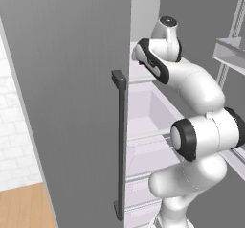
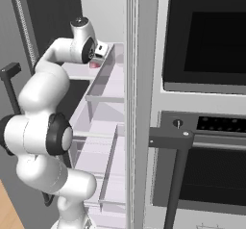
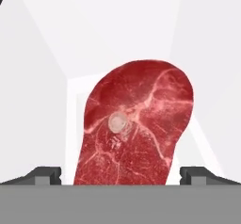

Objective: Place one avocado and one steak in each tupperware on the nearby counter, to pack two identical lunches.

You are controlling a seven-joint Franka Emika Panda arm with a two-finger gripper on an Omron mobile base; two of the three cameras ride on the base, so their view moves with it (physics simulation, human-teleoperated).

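Observation:
A red marbled steak [image 3: 136,124] with a small pale bone spot lies on a white fridge shelf, close in front of the hand. My gripper [image 3: 121,176] is open, with one dark fingertip [image 3: 44,175] on each side of the steak's near end and not touching it. In the right base view the gripper [image 2: 99,51] reaches into the upper part of the open fridge, and a bit of the red steak [image 2: 94,64] shows just below it. In the left base view the arm [image 1: 191,83] bends leftward and the hand passes behind the fridge door's edge.
The grey fridge door [image 1: 72,102] with its long dark handle [image 1: 119,141] stands open on the left. White shelves and drawers [image 1: 148,117] lie below the hand. Another door with bins [image 2: 103,79] stands to the right, beside a black wall oven [image 2: 206,35].

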